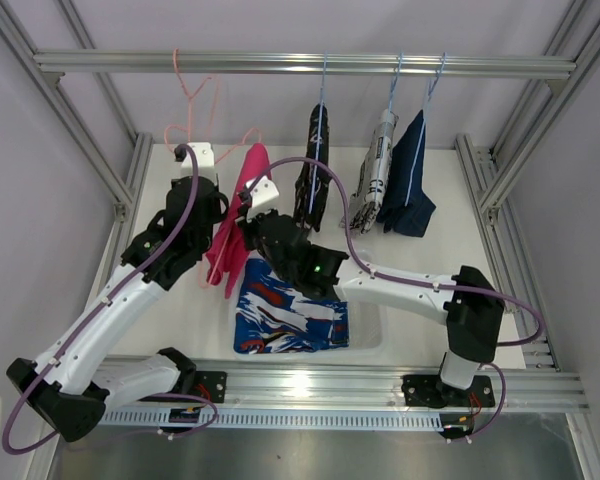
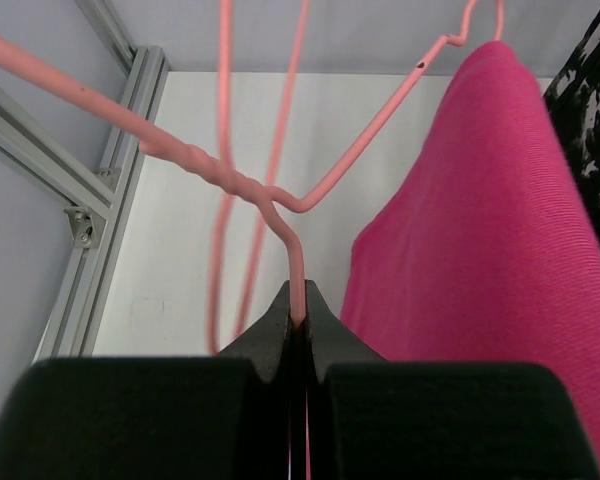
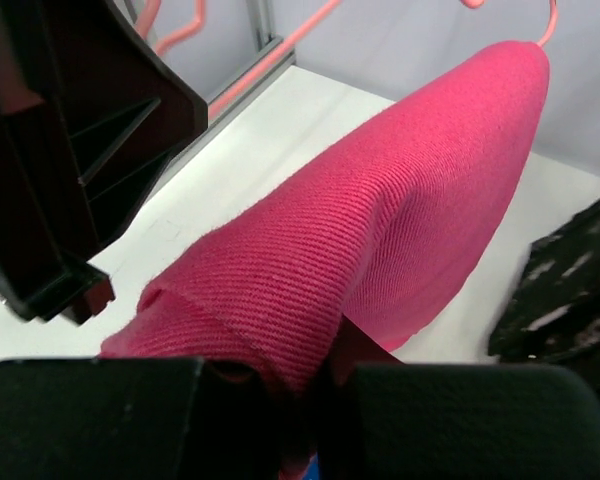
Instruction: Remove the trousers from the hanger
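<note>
The pink pair (image 3: 400, 230) is a soft ribbed knit, light and limp. I expect it to drape and stretch rather than hold shape, and to drag a little on wire, so a pinch on a bunched fold near the lower edge suits it best. That is where my right gripper (image 3: 320, 375) has it, jaws narrow on a wad of cloth. The rest runs up and away to the hanger (image 2: 242, 187), where it lies draped over the wire. My left gripper (image 2: 298, 320) is clamped tight on the wire just below the twisted neck, steadying it. Both arms reach out to the far left of the table (image 1: 420, 270), wrists close together, the right forearm crossing over the blue pair (image 1: 285, 315), which lies flat near the middle. The black pair (image 1: 315, 170), white pair (image 1: 373, 185) and denim pair (image 1: 408, 190) hang from the far rail (image 1: 280, 63), to the right.
</note>
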You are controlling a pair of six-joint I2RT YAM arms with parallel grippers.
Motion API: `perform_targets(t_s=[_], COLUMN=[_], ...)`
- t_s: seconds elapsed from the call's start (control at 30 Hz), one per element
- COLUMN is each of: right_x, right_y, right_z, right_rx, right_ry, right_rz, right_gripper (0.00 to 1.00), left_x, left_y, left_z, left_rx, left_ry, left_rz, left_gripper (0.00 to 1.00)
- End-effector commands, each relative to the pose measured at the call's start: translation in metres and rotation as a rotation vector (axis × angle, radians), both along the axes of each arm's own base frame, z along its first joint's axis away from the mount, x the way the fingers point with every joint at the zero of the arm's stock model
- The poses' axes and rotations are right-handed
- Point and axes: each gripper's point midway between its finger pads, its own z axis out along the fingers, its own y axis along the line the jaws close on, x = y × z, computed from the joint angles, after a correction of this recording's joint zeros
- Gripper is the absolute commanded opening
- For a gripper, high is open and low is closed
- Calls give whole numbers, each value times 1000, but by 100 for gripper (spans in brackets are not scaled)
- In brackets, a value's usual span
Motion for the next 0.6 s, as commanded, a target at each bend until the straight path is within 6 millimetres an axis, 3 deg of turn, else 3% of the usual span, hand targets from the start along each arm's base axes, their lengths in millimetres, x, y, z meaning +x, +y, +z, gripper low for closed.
perform_targets(t_s=[0.0, 0.2, 0.57], right_x=[-7, -9, -11], right_y=[-37, -59, -74], right_z=[128, 158, 196], right_rx=[234, 216, 224], right_ry=[-156, -191, -218], right_rz=[-52, -79, -79], right_gripper=[0, 0, 0], left_x=[5, 7, 12], left_y=[4, 3, -9], left_z=[22, 20, 12], left_rx=[-41, -43, -47], left_ry=[-66, -55, -39], left_rz=[26, 15, -36], left_gripper=[1, 1, 0])
